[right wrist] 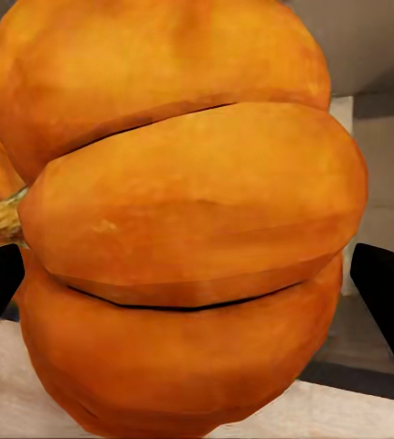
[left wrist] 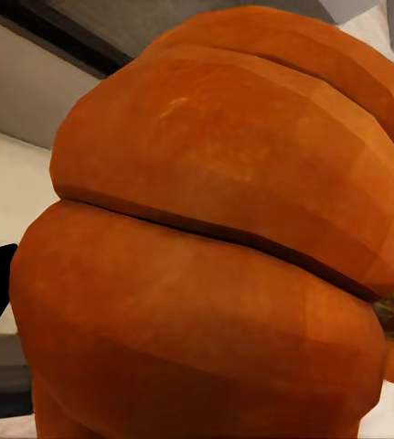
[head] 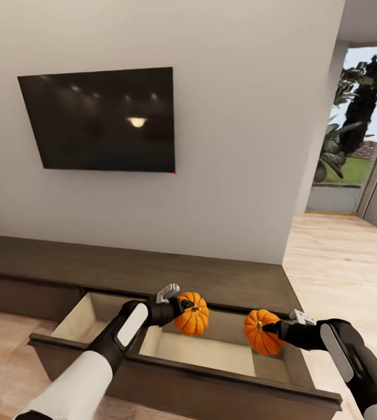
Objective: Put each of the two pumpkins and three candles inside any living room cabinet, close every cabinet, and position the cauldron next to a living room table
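Two bright-orange ribbed pumpkins hang over the open drawer of the dark-brown cabinet [head: 153, 271]. My left gripper [head: 187, 307] is shut on the left pumpkin [head: 193, 315], which looms large in the left wrist view [left wrist: 215, 238]. My right gripper [head: 275, 330] is shut on the right pumpkin [head: 261, 332], held over the drawer's right part; its ribs and tan stem show close in the right wrist view [right wrist: 178, 219]. The drawer [head: 200, 350] is pulled out, with a pale wood inside and nothing lying in it. The candles and the cauldron are out of view.
A black TV [head: 101, 119] hangs on the white wall above the cabinet. Light wood floor [head: 339, 256] runs to the right toward a glass door [head: 357, 134] with plants outside. My arms reach past the drawer's dark front edge [head: 182, 367].
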